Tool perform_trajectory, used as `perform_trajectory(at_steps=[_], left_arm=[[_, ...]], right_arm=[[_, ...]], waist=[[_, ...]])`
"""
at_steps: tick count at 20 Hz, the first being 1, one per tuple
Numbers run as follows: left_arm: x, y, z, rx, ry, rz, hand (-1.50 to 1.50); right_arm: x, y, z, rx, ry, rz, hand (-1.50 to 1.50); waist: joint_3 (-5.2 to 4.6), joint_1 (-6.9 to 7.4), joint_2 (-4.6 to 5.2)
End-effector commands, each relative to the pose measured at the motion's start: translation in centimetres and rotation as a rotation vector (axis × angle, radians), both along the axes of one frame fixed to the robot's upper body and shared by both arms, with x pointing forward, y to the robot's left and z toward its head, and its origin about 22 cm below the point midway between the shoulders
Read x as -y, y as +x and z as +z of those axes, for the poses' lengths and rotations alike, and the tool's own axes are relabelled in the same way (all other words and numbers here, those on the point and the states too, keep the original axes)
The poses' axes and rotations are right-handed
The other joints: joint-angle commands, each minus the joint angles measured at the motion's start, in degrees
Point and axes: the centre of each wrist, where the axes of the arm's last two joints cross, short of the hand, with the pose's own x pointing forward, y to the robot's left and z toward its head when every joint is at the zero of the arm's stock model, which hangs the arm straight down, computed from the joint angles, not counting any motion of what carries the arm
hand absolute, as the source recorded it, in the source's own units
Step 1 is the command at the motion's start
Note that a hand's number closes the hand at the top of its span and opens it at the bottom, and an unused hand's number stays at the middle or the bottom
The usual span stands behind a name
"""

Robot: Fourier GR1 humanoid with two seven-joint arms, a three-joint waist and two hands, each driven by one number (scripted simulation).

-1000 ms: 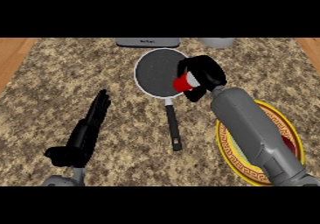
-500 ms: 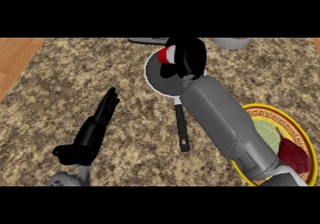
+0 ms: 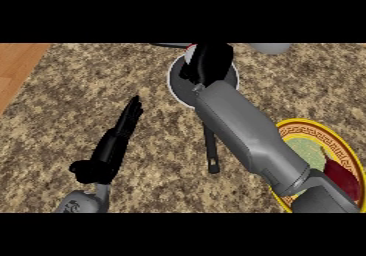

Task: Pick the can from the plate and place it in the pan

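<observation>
My right hand reaches far over the round grey pan at the back of the counter, fingers curled round the can. Only a red and white sliver of the can shows at the hand's left edge. My right forearm crosses the pan and hides most of it. The pan's black handle points toward me. The yellow-rimmed plate lies at the right, partly under my right arm, with no can on it. My left hand rests at the left with straight fingers, holding nothing.
A grey rounded object sits at the back right and a dark flat one at the back edge beside the pan. The speckled counter ends at a wooden strip on the left.
My right hand has carried the can from the pan's right front edge, back and to the left, until it is over the pan. The view has shifted. The left hand stays still.
</observation>
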Motion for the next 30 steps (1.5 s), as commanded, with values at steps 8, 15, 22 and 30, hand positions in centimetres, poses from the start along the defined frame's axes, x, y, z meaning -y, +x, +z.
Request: perform_trajectory(at_steps=[8,15,22,30], left_arm=[[-0.8,-0.3,-0.3,0.015,0.013,0.052,0.0],[-0.8,-1.1,-0.1,0.0,-0.014,0.031,0.0],[-0.4,0.7,1.2,0.05,-0.002,0.011,0.0],[0.0,0.2,1.0,0.036,0.003,0.01,0.0]], right_arm=[[2.8,1.5,-4.1,0.18,-0.012,-0.207,1.5],[5.3,3.0,-3.7,0.213,-0.005,-0.262,1.5],[5.9,2.5,-5.6,-0.234,0.094,-0.252,-1.5],[6.9,2.6,-5.3,-0.107,0.267,-0.118,-1.5]], waist=[[0.22,-2.93,0.44],[0.25,-2.02,0.71],[0.42,-0.39,2.31],[0.47,-0.27,2.1]])
